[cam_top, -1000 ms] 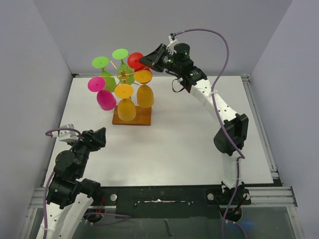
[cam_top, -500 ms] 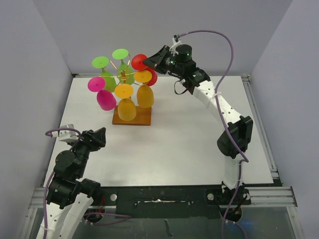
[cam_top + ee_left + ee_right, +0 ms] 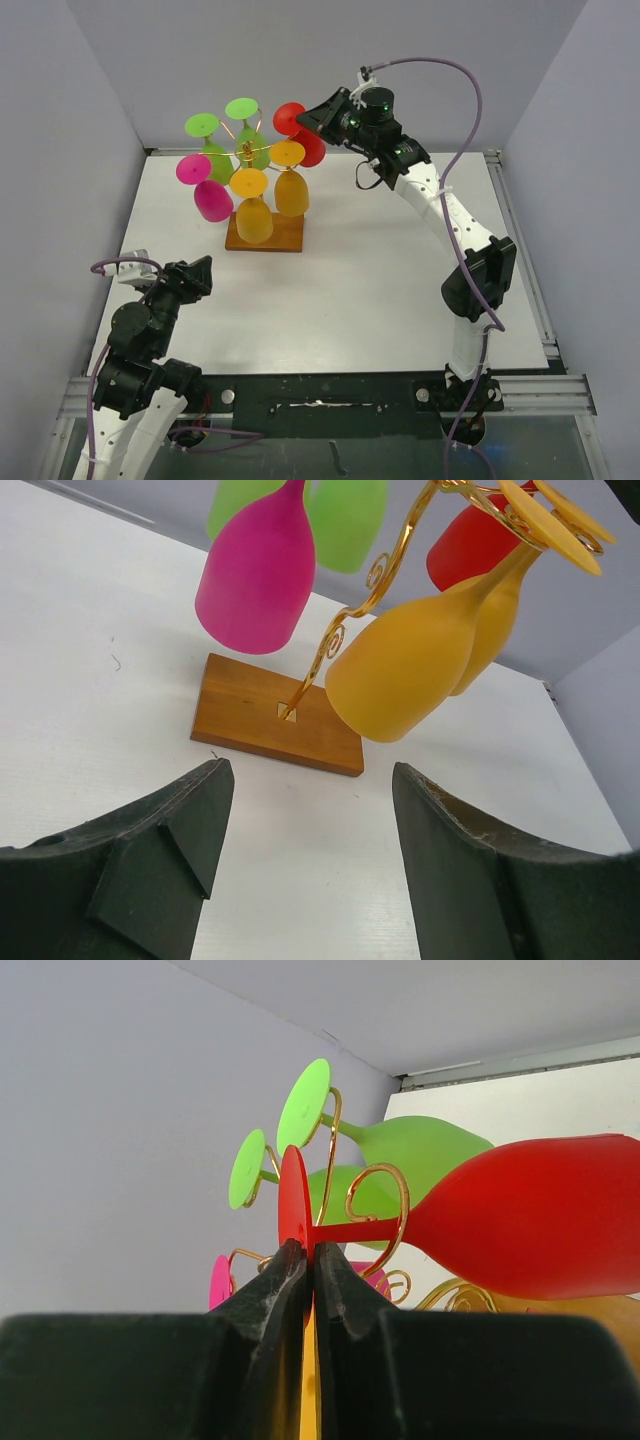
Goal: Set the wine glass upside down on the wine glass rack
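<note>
The red wine glass point(image 3: 308, 147) is at the back right of the wine glass rack point(image 3: 264, 233), a gold wire stand on a brown wooden base. My right gripper point(image 3: 304, 118) is shut on the glass's flat red foot point(image 3: 293, 1205), seen edge-on in the right wrist view. The glass lies about sideways there, its stem running past a gold scroll arm point(image 3: 398, 1197) to the bowl point(image 3: 525, 1218). I cannot tell whether the stem rests in the scroll. My left gripper point(image 3: 310, 772) is open and empty, well above the table in front of the rack's base point(image 3: 262, 713).
Several other glasses hang upside down on the rack: two green point(image 3: 203, 126), one pink point(image 3: 211, 200), two yellow-orange point(image 3: 254, 218). The grey back wall stands just behind the rack. White tabletop point(image 3: 380, 290) spreads in front.
My right gripper has moved a little to the right with the red glass, carrying its foot away from the rack's centre. The left arm has not moved.
</note>
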Action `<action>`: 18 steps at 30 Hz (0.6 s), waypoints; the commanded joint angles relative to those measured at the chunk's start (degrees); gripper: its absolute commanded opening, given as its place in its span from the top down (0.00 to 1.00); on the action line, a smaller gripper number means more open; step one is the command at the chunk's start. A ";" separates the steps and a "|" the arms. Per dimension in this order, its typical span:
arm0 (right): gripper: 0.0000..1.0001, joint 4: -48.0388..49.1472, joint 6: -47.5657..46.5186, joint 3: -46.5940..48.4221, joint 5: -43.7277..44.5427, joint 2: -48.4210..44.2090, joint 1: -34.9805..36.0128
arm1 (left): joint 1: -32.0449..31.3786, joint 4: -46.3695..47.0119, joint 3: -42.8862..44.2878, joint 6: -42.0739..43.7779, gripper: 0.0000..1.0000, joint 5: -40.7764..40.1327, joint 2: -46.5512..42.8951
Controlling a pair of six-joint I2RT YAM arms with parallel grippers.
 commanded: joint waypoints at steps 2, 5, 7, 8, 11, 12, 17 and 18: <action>0.98 2.53 -2.47 2.73 0.66 -1.04 -0.95 | -0.02 1.25 0.16 0.01 0.37 -0.68 -0.39; 0.97 2.15 -3.12 4.45 -0.39 0.41 -1.21 | -0.04 1.31 0.13 0.01 0.37 -0.68 -0.39; 0.95 2.07 -3.33 5.02 -0.67 1.01 -1.30 | -0.05 1.32 0.13 0.01 0.38 -0.73 -0.30; 0.95 2.12 -3.50 5.13 -0.78 1.24 -1.30 | -0.04 1.34 0.13 0.01 0.38 -0.76 -0.30; 0.93 2.31 -3.86 5.73 -1.27 2.06 -1.53 | -0.04 1.28 0.13 0.01 0.38 -0.78 -0.30; 0.92 2.30 -3.88 6.05 -1.46 2.35 -1.66 | -0.06 1.29 0.17 0.01 0.38 -0.83 -0.30; 0.90 2.47 -4.56 7.42 -1.79 3.81 -1.90 | -0.04 1.34 0.14 0.09 0.37 -0.94 -0.30; 0.89 2.57 -4.58 7.48 -1.76 4.01 -2.01 | -0.04 1.34 0.20 0.10 0.37 -0.94 -0.28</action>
